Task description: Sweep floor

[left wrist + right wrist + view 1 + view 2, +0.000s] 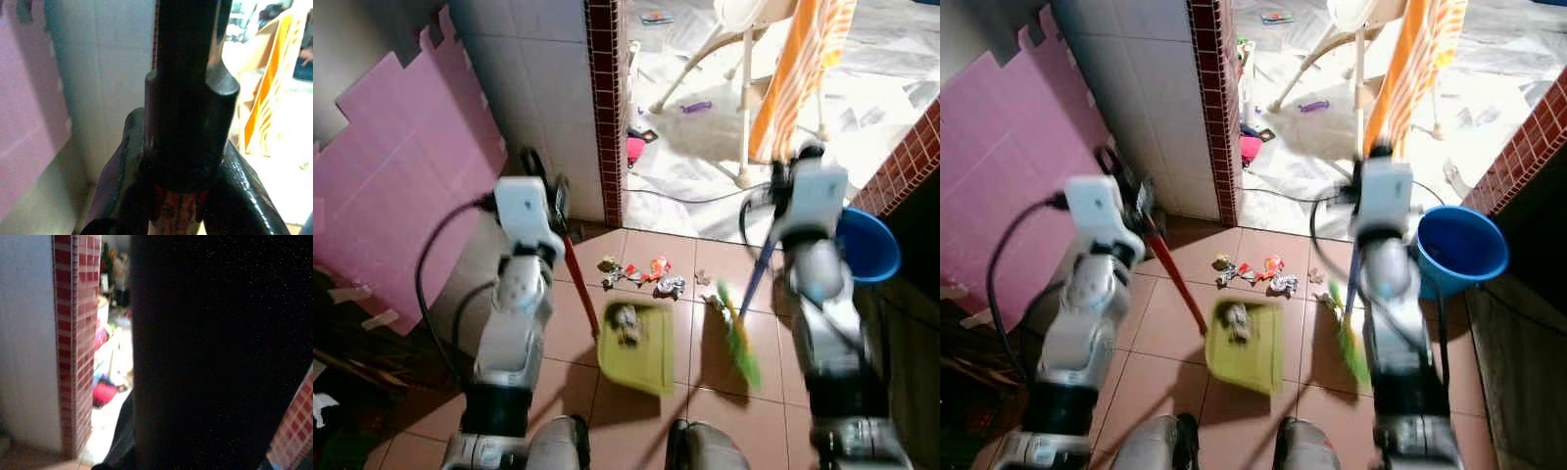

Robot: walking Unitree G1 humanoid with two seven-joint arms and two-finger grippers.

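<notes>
Left gripper (178, 205) clamped on red handle (579, 284) of yellow-green plastic dustpan (634, 346), debris inside, held just above terracotta tiles | right gripper (781, 188) fingers: cannot tell, at blue-handled green broom (740, 338) | scattered colourful litter (642, 275) just beyond dustpan | blue bucket (871, 245) beside right arm

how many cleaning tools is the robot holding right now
2. A yellow-green dustpan on a red handle, held by the left gripper, hangs just above the tiles with some litter in it. A green-bristled broom on a blue handle, on the right gripper's side, angles down beside it.
</notes>
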